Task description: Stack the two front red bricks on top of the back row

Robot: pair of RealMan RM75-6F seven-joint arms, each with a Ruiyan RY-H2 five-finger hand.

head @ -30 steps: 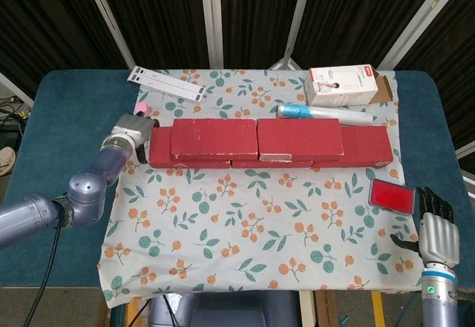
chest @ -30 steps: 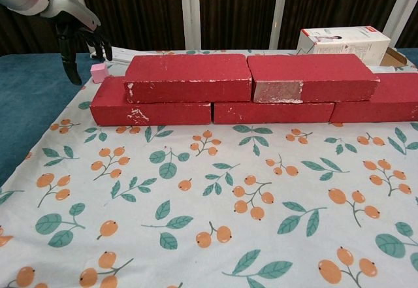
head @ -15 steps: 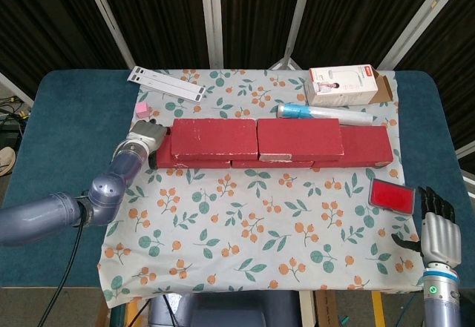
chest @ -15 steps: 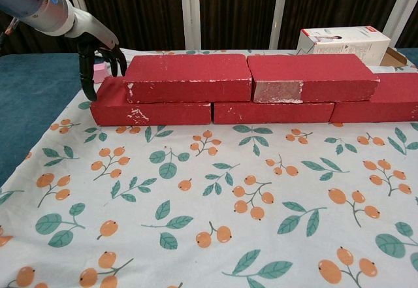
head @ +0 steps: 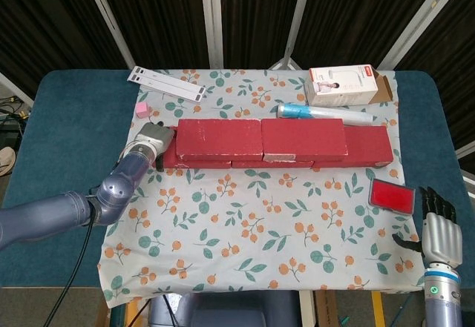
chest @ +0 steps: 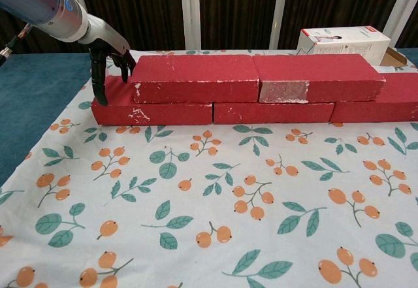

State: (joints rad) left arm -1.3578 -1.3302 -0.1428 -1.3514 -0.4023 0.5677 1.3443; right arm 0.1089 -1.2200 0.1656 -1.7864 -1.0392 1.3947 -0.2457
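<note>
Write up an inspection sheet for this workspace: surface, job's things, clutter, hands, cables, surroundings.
Surface: blue table under a cloth with a leaf print.
Job's things: two top bricks lie end to end on the bottom row of bricks.
Clutter: pink cube, white strip, white box, blue and white tube, red block.
Hands: left hand touches the left end of the bricks, fingers pointing down; right hand rests open near the red block, holding nothing.
Cables: a black one hangs by the left arm.
Surroundings: dark curtain with pale poles.
</note>
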